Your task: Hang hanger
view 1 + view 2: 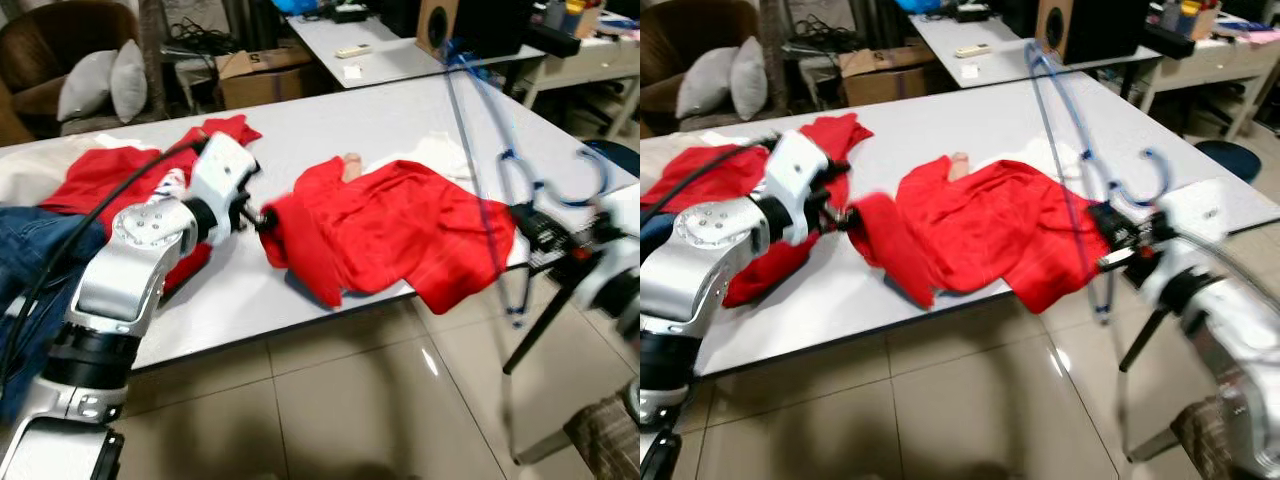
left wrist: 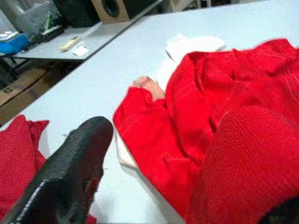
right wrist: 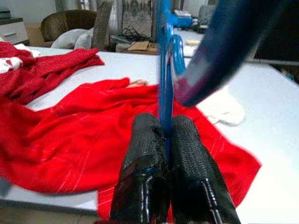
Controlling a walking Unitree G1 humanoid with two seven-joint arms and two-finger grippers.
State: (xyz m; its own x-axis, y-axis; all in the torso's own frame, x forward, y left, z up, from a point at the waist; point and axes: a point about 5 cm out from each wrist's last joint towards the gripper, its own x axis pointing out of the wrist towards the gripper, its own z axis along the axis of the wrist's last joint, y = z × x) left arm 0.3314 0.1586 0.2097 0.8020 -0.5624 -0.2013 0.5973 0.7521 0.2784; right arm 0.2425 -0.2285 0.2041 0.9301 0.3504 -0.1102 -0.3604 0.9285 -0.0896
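Observation:
A thin blue hanger (image 1: 478,165) stands upright over the grey table's right edge (image 1: 300,320), its hook (image 1: 590,182) to the right. My right gripper (image 1: 1118,240) is shut on its shoulder, and its fingers (image 3: 145,177) press together around the blue wire (image 3: 164,70). A red garment (image 1: 395,225) lies crumpled on the table in front of me. My left gripper (image 1: 260,218) sits at the garment's bunched left edge. One black finger (image 2: 70,177) shows far from the other, and red cloth (image 2: 243,158) bulges between them.
More red clothes (image 1: 110,170) and blue jeans (image 1: 30,250) lie at the table's left end, and a white cloth (image 1: 445,155) lies behind the garment. A second table (image 1: 380,50), a cardboard box (image 1: 260,75) and an armchair with pillows (image 1: 100,80) stand behind. Tiled floor (image 1: 350,410) lies below.

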